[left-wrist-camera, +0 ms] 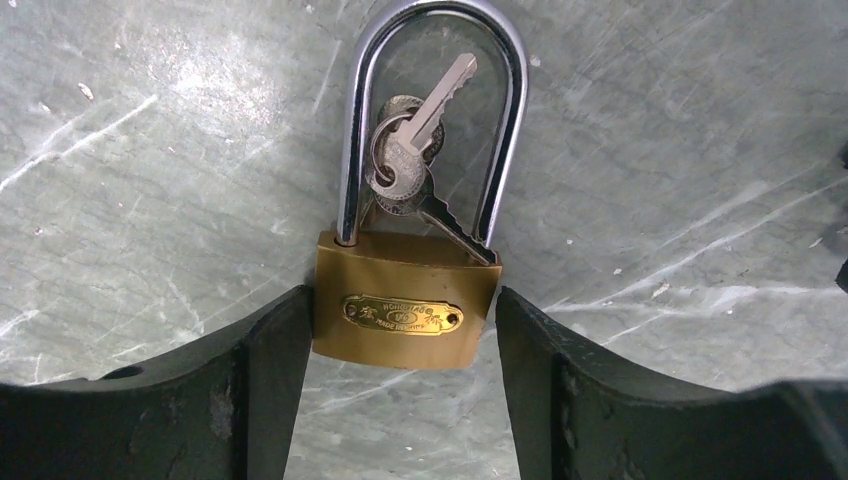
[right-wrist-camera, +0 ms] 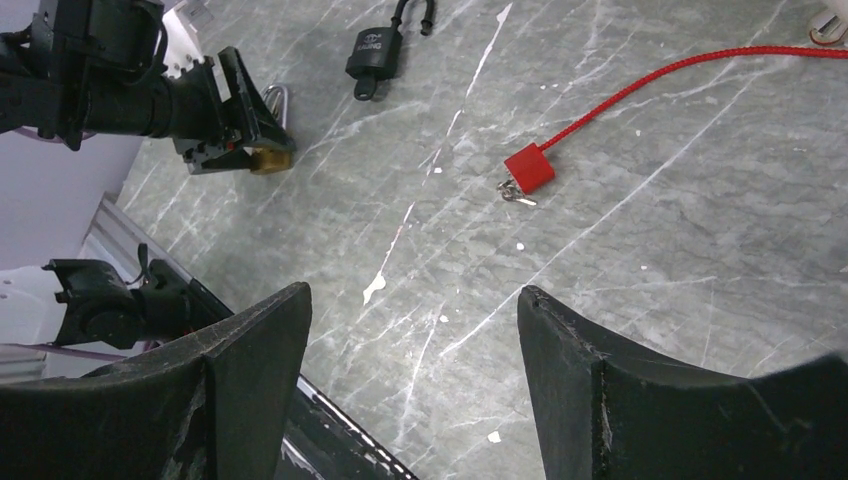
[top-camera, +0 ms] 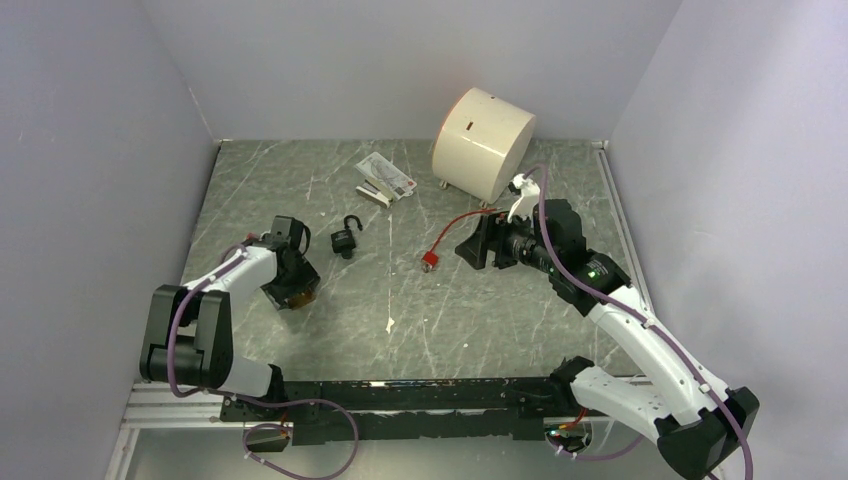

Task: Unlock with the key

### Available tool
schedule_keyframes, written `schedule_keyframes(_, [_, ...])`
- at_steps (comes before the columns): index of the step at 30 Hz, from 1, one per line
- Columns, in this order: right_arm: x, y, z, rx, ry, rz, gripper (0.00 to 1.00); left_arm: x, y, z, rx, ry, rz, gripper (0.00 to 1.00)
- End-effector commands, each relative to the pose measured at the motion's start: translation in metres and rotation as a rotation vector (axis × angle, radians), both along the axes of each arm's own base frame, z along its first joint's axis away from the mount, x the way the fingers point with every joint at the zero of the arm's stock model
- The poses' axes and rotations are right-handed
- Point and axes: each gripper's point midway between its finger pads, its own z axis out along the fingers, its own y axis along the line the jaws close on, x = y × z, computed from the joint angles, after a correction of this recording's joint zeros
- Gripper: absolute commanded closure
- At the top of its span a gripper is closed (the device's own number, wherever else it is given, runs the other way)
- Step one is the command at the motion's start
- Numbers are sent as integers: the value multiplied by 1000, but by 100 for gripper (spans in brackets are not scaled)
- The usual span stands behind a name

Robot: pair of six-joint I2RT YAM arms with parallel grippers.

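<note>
A brass padlock with a closed steel shackle lies on the marble table. A ring of silver keys lies inside the shackle loop. My left gripper is low on the table at the left, and its two black fingers are closing on the sides of the lock's body. The lock also shows in the right wrist view. My right gripper is open and empty above the table's middle right, far from the brass lock.
A black padlock with an open shackle lies right of the left arm. A red padlock on a red cable lies near the right gripper. A cream cylinder and a paper packet sit at the back.
</note>
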Motion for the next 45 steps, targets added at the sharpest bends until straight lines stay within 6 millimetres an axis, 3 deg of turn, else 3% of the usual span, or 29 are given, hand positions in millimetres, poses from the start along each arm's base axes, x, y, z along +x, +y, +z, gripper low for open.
schedule_keyframes(1, [0,4,10,28,-41,22,22,15,4,3,28,-32,-26,31])
schedule_keyframes(6, [-1,5,9,33,-35,30,22,13,12,-2,88,42,-112,45])
schedule_keyframes(12, [-2,6,7,40,-30,31,22,7,-7,-2,-12,43,-145,73])
schedule_keyframes(20, [0,9,4,48,-16,31,22,-16,-77,10,-126,53,-246,78])
schedule_keyframes(28, [0,9,-1,41,10,29,23,-39,-142,23,-76,16,-352,79])
schedule_keyframes(33, [0,9,-4,41,22,25,23,-30,-150,35,-64,-35,-370,80])
schedule_keyframes(38, [-3,11,-11,43,47,34,23,-10,-151,60,-32,-115,-402,79])
schedule_keyframes(41, [-6,15,-17,49,72,58,23,-3,-147,70,-15,-139,-400,79])
schedule_keyframes(45, [-5,25,-27,68,116,83,23,-2,-129,69,-4,-139,-357,79])
